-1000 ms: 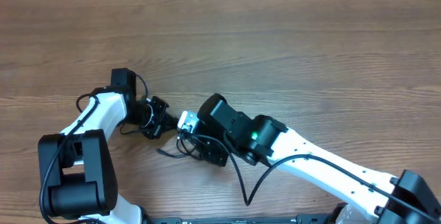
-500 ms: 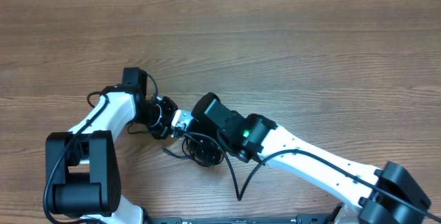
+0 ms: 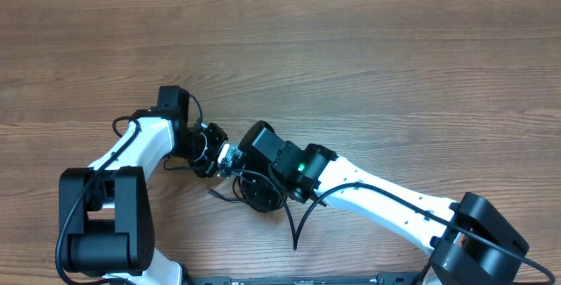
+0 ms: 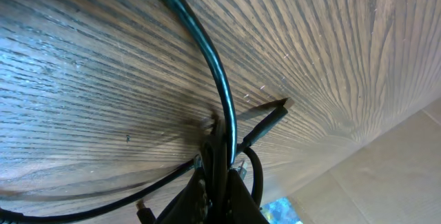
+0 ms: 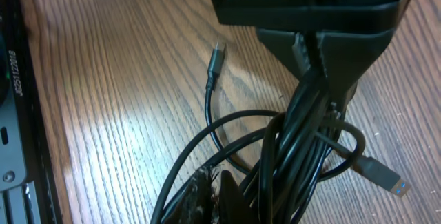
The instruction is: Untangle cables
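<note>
The cables point(image 3: 224, 195) lie as a small black tangle on the wooden table, between the two grippers. My left gripper point(image 3: 213, 154) is shut on several strands of them point(image 4: 222, 93); a dark plug point(image 4: 265, 123) points away over the wood. From the right wrist view, the bundle point(image 5: 303, 148) hangs out of the left gripper's fingers point(image 5: 324, 48). My right gripper point(image 5: 224, 186) is shut low beside the bundle, which runs along one of its fingers. I cannot see a strand pinched in it. A small plug point(image 5: 218, 50) and a silvery-blue plug point(image 5: 387, 176) lie loose.
The wooden table point(image 3: 368, 66) stretches wide beyond both arms. The right arm's own thick black wire point(image 3: 302, 224) loops near the front edge. A dark rail point(image 5: 10, 86) runs along the table's edge in the right wrist view.
The right gripper has moved left, up against the left gripper and the tangle, and its jaws have closed. The left arm shifted slightly right a second ago, then held still.
</note>
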